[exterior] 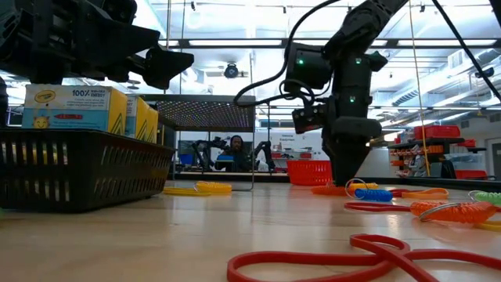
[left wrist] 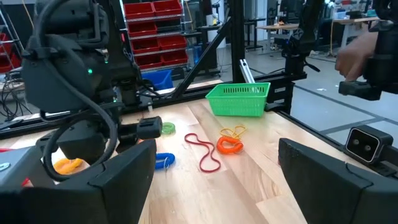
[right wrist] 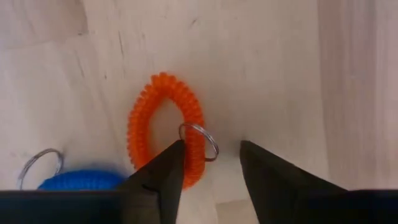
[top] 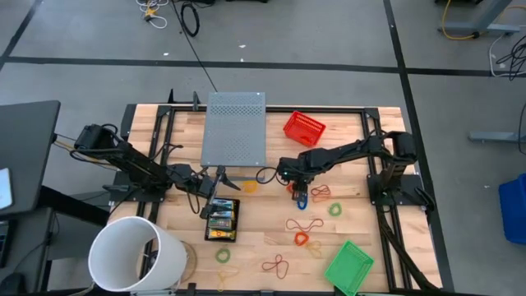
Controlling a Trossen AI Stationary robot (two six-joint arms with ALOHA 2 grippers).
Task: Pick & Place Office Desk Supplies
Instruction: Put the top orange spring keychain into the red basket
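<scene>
1. We see the right gripper (top: 301, 197) down at the middle of the wooden table (top: 362, 205). Its jaws are a little apart, tips at the wood, around one side of an orange coil band (right wrist: 166, 127) and its small metal ring (right wrist: 200, 141). They are not pressed on it yet.
2. A blue coil band (right wrist: 78, 180) lies just beside the orange one.
3. The left gripper (top: 215, 182) hangs over a black basket (top: 222, 220) with its jaws spread wide and nothing in them.
4. The low view shows yellow-and-green crayon boxes (exterior: 74, 108) standing in that basket.
5. More loops lie near: a red loop (top: 302, 224), a green loop (top: 335, 210) and an orange loop (top: 301, 239).
6. A grey metal box (top: 235, 127), a red basket (top: 303, 128), a green basket (top: 348, 265) and a big white bucket (top: 136, 255) sit around the table.
7. Only the right wrist view shows the metal ring up close.
</scene>
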